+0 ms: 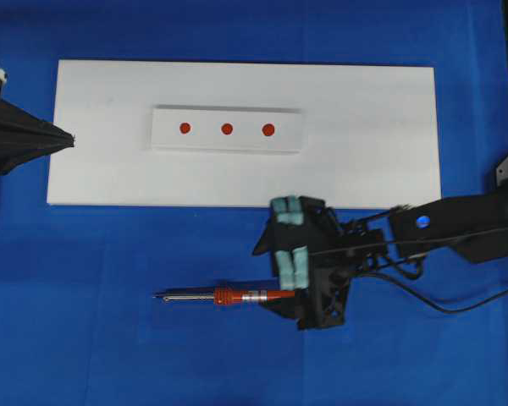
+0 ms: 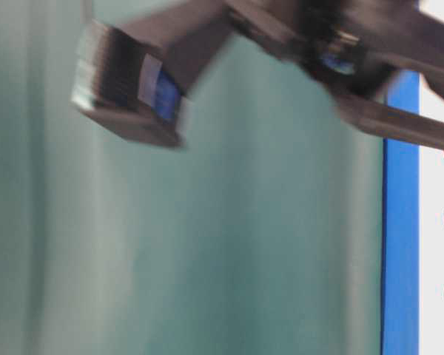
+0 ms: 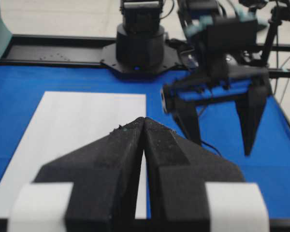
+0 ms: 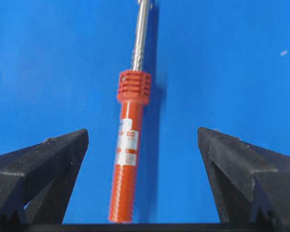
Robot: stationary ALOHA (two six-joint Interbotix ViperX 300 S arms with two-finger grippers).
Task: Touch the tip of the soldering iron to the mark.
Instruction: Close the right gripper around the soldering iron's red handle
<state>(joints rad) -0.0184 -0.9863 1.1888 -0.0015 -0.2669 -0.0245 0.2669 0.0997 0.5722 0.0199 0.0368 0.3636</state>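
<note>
Overhead: soldering iron (image 1: 224, 296) flat on the blue cloth (image 1: 85, 321), lower centre, tip pointing left, well apart from the three red marks (image 1: 227, 128) on the white strip (image 1: 227, 128) upper centre. Right gripper (image 1: 289, 239) at the handle's rear, jaws spread. Left gripper (image 1: 68, 138) at the left edge, jaws together.

Table level: blurred arm; white strip's edge with red marks at the right.

Left wrist: fingers (image 3: 144, 145) pressed together, holding nothing.

Right wrist: handle between the spread fingers (image 4: 48, 159), untouched. Label print too blurred to read.

Risk: closing off-centre may roll the round handle away; the cord could drag the tip.
</note>
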